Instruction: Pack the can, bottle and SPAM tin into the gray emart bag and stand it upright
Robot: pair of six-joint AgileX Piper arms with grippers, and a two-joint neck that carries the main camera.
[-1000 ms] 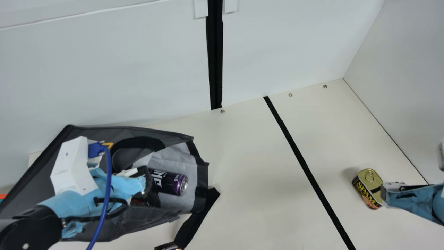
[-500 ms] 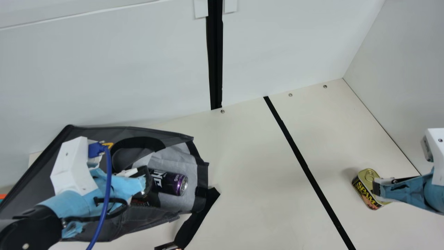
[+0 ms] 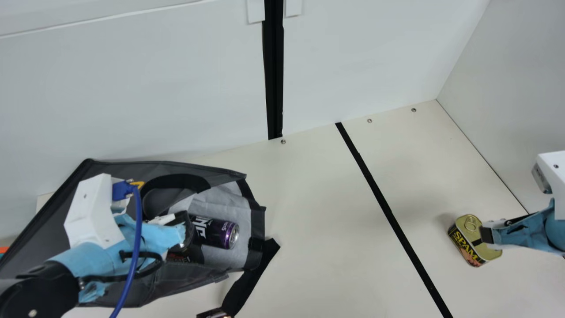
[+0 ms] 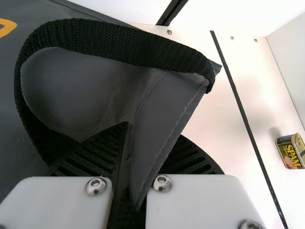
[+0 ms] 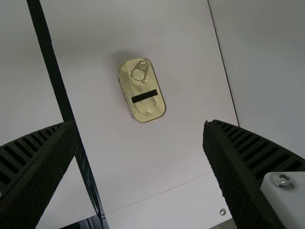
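A gray bag (image 3: 106,168) lies on its side on the cream table (image 3: 326,198), its mouth turned toward the middle. Inside rests one purple can (image 3: 218,233), its metal end facing outward on the pale lining; beside it sits one dark item with red lettering (image 3: 178,257), partly hidden, its kind impossible to tell. The left gripper (image 3: 184,227) is at the mouth, its arm crossing in front of the bag and blocking part of the view within. In the left wrist view, the fingers of the left gripper (image 4: 152,133) pinch a fold of the bag's rim, beside a looped black handle (image 4: 114,43). A second black strap (image 3: 249,276) trails onto the table.

One SPAM tin (image 3: 464,229) lies outside the bag, lid up, across a single black line (image 3: 384,201) from it. The right gripper (image 3: 485,235) hangs over the tin; in the right wrist view its ribbed fingers are spread wide, grasping nothing, the tin beyond them. A black strip (image 5: 144,96) crosses the lid below the pull ring. Three screws (image 3: 283,141) dot the table's back edge, near the white back wall (image 3: 176,88) and its vertical black band (image 3: 274,79).
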